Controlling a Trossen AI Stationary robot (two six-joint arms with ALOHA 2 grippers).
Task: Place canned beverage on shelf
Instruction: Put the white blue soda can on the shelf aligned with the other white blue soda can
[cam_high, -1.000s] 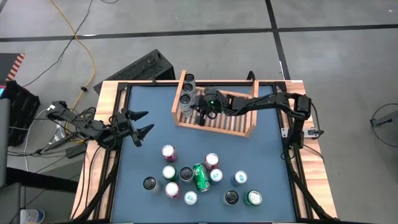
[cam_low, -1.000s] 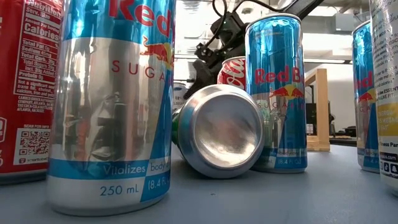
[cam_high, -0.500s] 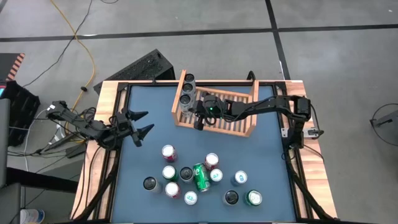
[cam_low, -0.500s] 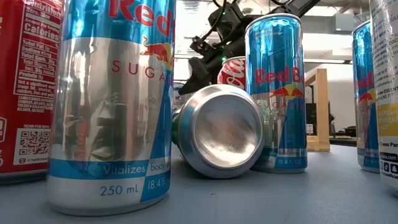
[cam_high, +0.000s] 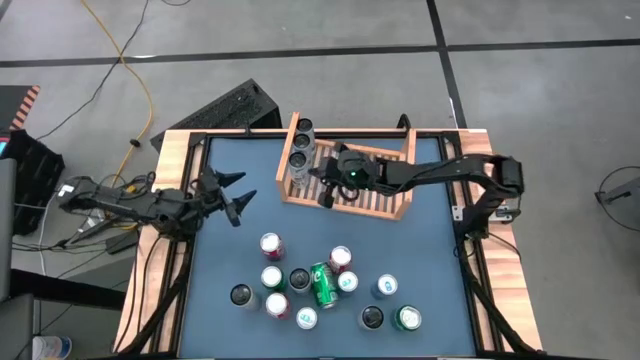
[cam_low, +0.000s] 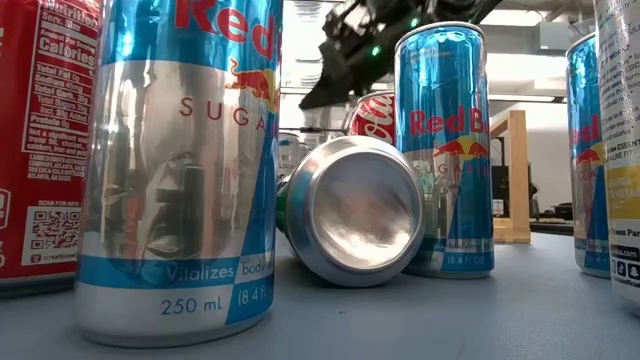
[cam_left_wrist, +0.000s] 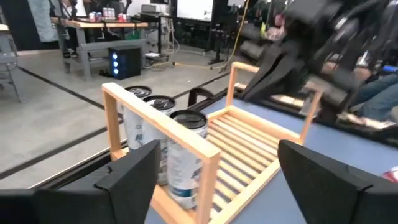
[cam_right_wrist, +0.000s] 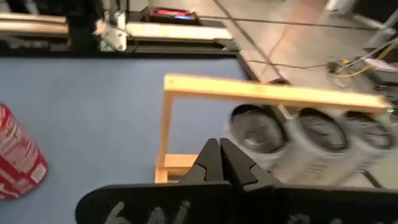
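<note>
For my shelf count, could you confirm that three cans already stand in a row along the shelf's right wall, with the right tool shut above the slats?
Not quite: the three cans stand along the left wall of the shelf, not the right, as the high view shows. The rest holds: the right tool is shut above the slats.

Shelf (cam_high: 345, 195) on the worktop (cam_high: 430, 250) directly under the right fingers (cam_high: 322, 195), three cans (cam_high: 299, 158) in the shelf's end just beside those fingers, cluster of cans (cam_high: 320, 285) nearer the front, between and well apart from both arms' fingers, left fingers (cam_high: 243, 203) beside the shelf.
</note>
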